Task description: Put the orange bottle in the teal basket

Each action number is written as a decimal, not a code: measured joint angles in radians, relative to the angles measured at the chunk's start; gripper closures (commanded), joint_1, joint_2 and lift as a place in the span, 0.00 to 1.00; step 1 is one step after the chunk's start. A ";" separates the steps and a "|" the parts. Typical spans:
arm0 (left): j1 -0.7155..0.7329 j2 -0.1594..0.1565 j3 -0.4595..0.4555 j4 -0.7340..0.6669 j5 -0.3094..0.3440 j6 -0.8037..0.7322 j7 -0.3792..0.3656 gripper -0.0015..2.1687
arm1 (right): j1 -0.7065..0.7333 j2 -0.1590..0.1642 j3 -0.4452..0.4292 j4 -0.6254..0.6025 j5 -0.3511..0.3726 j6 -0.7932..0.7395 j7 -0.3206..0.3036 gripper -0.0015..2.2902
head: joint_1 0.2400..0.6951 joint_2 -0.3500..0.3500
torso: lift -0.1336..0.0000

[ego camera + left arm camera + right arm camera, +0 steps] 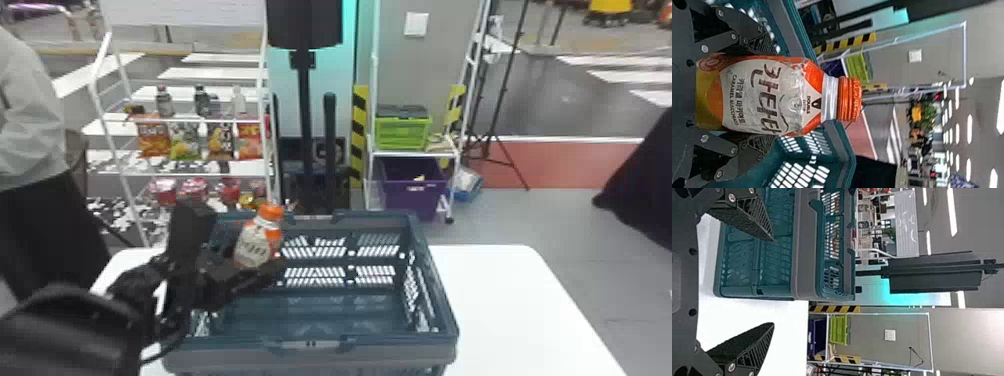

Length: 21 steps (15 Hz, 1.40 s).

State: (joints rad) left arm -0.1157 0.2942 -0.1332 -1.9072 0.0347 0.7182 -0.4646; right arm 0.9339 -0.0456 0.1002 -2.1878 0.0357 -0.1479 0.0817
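Orange bottle [254,245] was held over the robot's-left part of the teal basket [385,343], cap up, leaning a bit. It was clamped round its body between the two fingers of the left gripper [774,94]; cap and neck were left free. Release had not been made. Clearance between bottle base and basket floor couldn't be judged.

Main risk, as judged: a drop from too high. If the fingers were opened at that height, the bottle could be toppled or bounced off a side wall. Lowering looked to be called for first.

Second risk: a snag. The wrist and fingers were carried in across the left side, so the rim could be struck on the way down and the basket shoved along the white table [505,300]. A more central drop point would be safer.

Third: slip. The label looked smooth, so the bottle could be twisted in the fingers if its base were caught on the wall.

Right gripper [773,282] was spread, nothing grasped, near the basket. If it were swung inward, the basket could be nudged.
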 measured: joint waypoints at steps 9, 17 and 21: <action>-0.403 -0.123 -0.260 0.611 -0.302 -0.069 -0.352 0.24 | 0.009 0.044 -0.001 0.036 0.025 -0.017 -0.004 0.06 | 0.57 0.50 | 1.00; -0.466 -0.272 -0.195 0.869 -0.666 -0.197 -0.492 0.24 | 0.006 0.046 -0.001 0.045 0.032 -0.017 -0.004 0.06 | 0.57 0.50 | 1.00; -0.478 -0.288 -0.198 0.909 -0.741 -0.194 -0.508 0.24 | 0.007 0.046 -0.001 0.045 0.034 -0.016 -0.004 0.06 | 0.57 0.50 | 1.00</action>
State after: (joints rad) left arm -0.5941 0.0066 -0.3315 -0.9986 -0.7058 0.5240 -0.9721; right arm 0.9412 0.0000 0.0997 -2.1426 0.0693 -0.1643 0.0782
